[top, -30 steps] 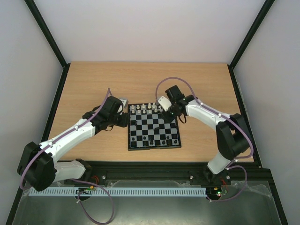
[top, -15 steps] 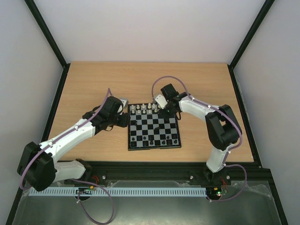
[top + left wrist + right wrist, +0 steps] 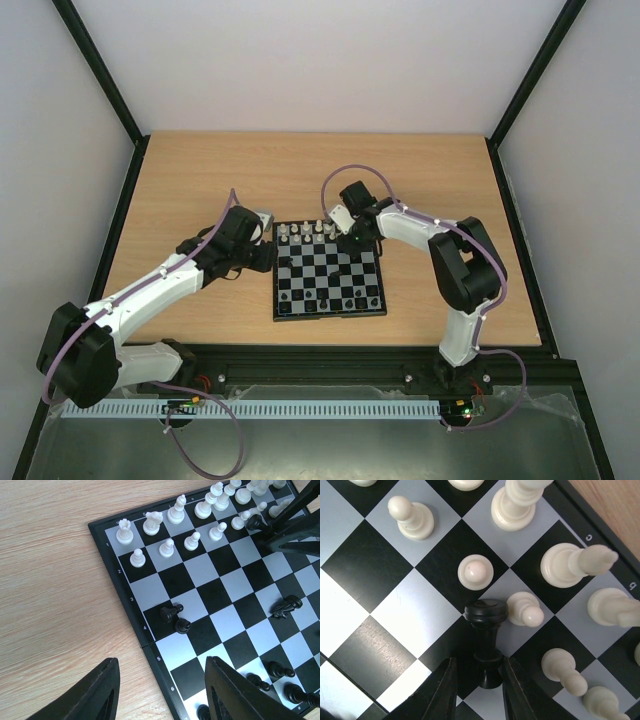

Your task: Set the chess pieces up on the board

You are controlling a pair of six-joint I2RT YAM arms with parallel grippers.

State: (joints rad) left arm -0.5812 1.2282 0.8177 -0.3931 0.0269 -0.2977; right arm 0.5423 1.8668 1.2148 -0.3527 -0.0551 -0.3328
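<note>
The board (image 3: 328,315) lies mid-table. White chess pieces (image 3: 310,232) fill its far two rows and black ones (image 3: 330,298) line the near side. My right gripper (image 3: 352,235) is down among the white pawns (image 3: 475,572). Its jaws are a little open around a black piece (image 3: 486,630): the right finger touches it and a gap shows on the left. That same black piece (image 3: 256,522) sits by the right gripper's dark fingers (image 3: 287,527). My left gripper (image 3: 162,695) hovers open and empty over the board's left edge (image 3: 125,605). Two black pieces (image 3: 175,620) lie nearby.
Another black piece (image 3: 286,605) lies toppled mid-board. Short white pawns stand close around the right fingers. Bare wooden tabletop (image 3: 200,180) surrounds the board, inside a black frame (image 3: 120,220).
The right arm has swung left and farther out, over the white rows. Its jaws have widened slightly. The left arm has not moved.
</note>
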